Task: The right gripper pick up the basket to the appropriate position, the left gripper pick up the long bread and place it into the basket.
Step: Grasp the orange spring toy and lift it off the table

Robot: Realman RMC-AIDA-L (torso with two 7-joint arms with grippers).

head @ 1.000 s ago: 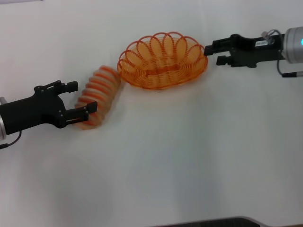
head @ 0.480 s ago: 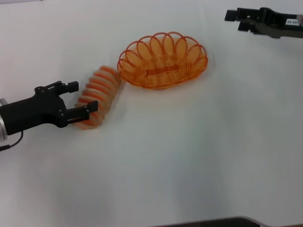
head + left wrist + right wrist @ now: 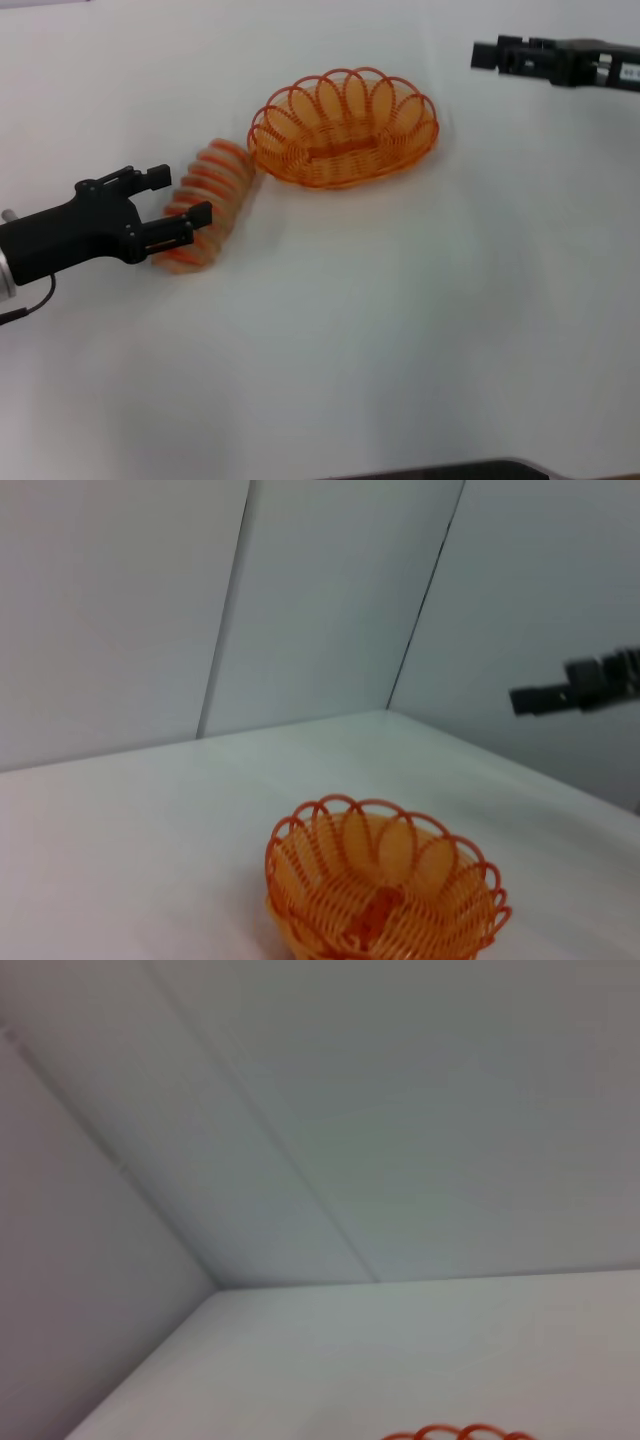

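Note:
The orange wire basket (image 3: 343,128) stands on the white table at the back middle; it also shows in the left wrist view (image 3: 385,900), and a bit of its rim shows in the right wrist view (image 3: 460,1432). The ribbed long bread (image 3: 207,195) lies slanted just left of the basket, its upper end near the rim. My left gripper (image 3: 182,198) is open, with one finger over the bread's lower half and the other left of the bread. My right gripper (image 3: 486,55) is open and empty, raised at the back right, well clear of the basket. It shows far off in the left wrist view (image 3: 575,688).
The white table (image 3: 400,330) spreads around the basket and bread. Pale walls meet in a corner behind the table in both wrist views. A dark edge (image 3: 450,470) runs along the bottom of the head view.
My right gripper has left the basket's right rim and risen to the back right. My left gripper has edged further along the bread, and the bread has stayed where it was.

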